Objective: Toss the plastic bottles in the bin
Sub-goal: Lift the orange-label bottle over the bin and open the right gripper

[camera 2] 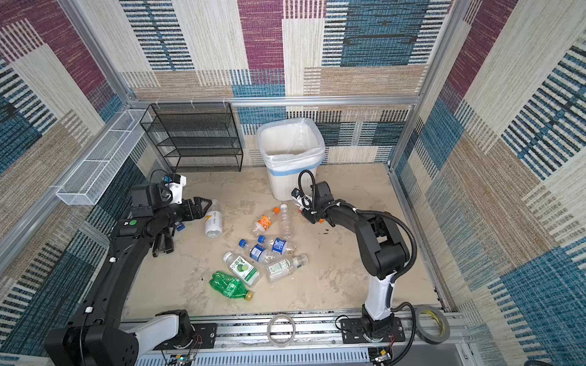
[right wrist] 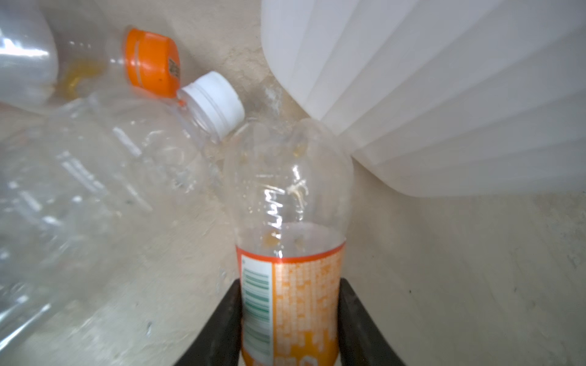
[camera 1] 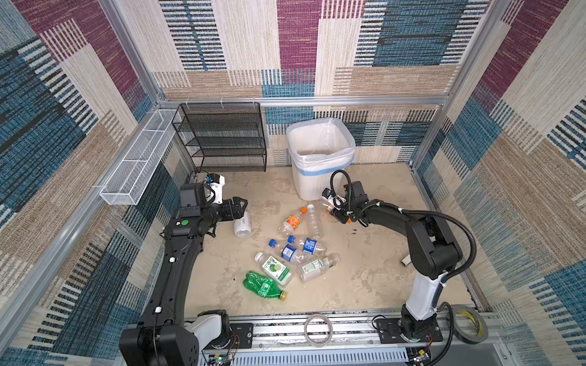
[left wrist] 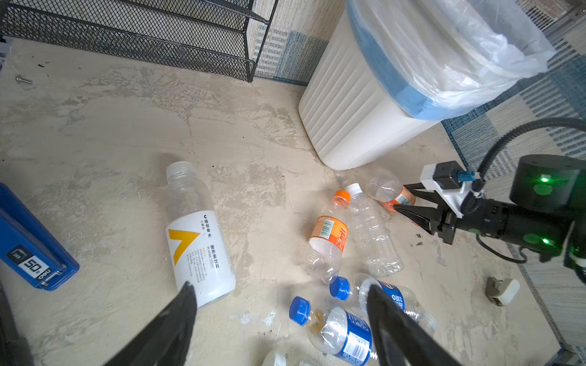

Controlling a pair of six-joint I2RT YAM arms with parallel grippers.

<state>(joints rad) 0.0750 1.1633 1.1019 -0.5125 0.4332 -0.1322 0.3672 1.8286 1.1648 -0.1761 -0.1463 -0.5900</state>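
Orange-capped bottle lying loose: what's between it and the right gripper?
A clear white-capped bottle without a label lies between the loose orange-capped bottle and the right gripper; the left wrist view shows it best.

Blue tool (left wrist: 31, 253): panel is reading "50". White-labelled bottle (left wrist: 198, 250): label is carrying "维他命水", "营养素饮料". Orange-labelled bottle (right wrist: 301, 301): barcode is showing, print blurred

Walls: woven patchwork covering (camera 1: 298, 38) on 3 sides; blocks of blue, maroon, beige, tan.
Frame: aluminium rails (camera 1: 317, 100) along the wall joints, upper centre.
Floor: mottled beige surface (camera 1: 380, 253), stained and scuffed.
Furniture: black mesh rack (camera 1: 222, 136) against back wall, upper left of centre; white wire basket (camera 1: 136, 164) on left wall.
Light: even, with soft shadows.
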